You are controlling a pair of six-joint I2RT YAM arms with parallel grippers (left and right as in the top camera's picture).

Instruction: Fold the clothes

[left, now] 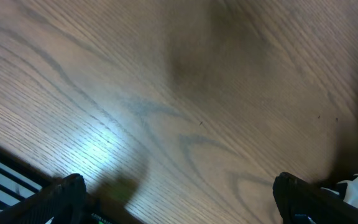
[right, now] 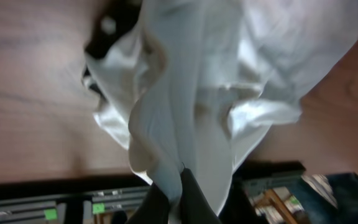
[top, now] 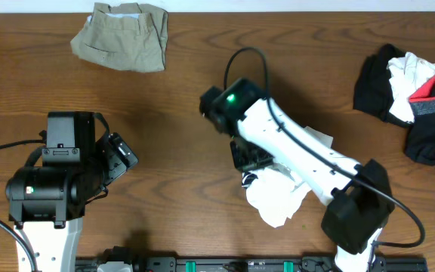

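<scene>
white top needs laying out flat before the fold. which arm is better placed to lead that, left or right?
Right. The right gripper is shut on the bunched white top. The left gripper stands open over bare table, holding nothing, with cloth only at the edge of its view.

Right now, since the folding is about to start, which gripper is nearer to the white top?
Right. The right gripper is shut on a fold of the white top. The left gripper is open over the bare table, well clear of it on its left.
</scene>
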